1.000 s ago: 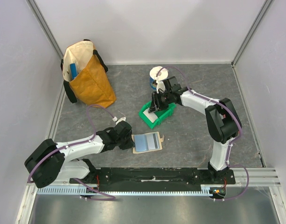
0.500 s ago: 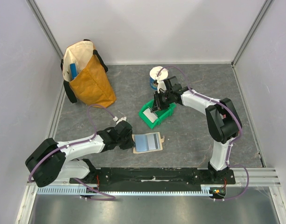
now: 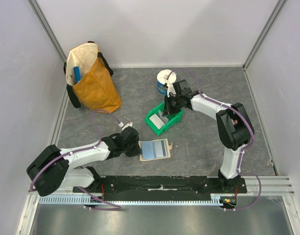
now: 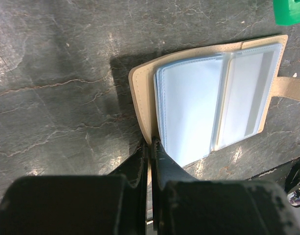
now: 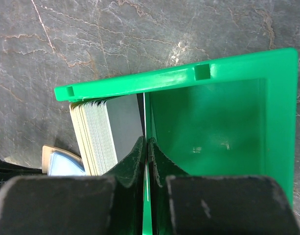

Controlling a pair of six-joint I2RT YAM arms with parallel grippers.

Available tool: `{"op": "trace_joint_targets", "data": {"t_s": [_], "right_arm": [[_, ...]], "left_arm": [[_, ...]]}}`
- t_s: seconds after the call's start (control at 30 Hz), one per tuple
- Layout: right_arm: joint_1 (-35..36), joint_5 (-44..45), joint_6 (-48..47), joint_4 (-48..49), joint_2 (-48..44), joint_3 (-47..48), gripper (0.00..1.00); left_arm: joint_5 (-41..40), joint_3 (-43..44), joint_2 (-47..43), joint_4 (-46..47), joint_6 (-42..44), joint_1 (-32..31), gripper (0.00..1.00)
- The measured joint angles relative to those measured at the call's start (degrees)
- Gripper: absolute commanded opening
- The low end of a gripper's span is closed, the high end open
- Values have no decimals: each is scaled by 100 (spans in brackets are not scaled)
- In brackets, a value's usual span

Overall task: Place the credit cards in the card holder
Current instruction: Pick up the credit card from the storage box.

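Pinching one card free of a tight stack is, as we judge it, the step in hand. Our right gripper (image 5: 146, 144) reaches down into the green bin (image 5: 179, 78), its jaws almost together on a thin pale edge that looks like a single card (image 5: 146, 112). That edge sits just beside the other credit cards (image 5: 98, 132), which stand on edge at one end of the bin. We should lift straight up and slowly, checking that no neighbouring card clings and rides along.

Our left gripper (image 4: 150, 147) is clamped on the left edge of the card holder (image 4: 140, 93). The holder lies open with its clear pockets up, nearer to us than the bin and slightly left of it. That hold needs to be firm so the pocket mouth does not shift. We should bring the card in flat, lined up with the pocket opening.
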Motion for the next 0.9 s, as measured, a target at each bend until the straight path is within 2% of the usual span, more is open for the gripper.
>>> {"op": "trace_joint_targets", "data": {"t_s": [0.5, 0.63, 0.73, 0.9], "right_arm": [[101, 155, -278, -299, 66, 81, 19], [153, 190, -334, -354, 127, 140, 12], [166, 282, -358, -382, 131, 173, 2], [166, 562, -396, -474, 131, 323, 0]], "left_arm": [[87, 20, 61, 70, 2, 0, 2], [90, 20, 63, 72, 2, 0, 2], [90, 20, 68, 76, 2, 0, 2], [90, 20, 68, 76, 2, 2, 2]]}}
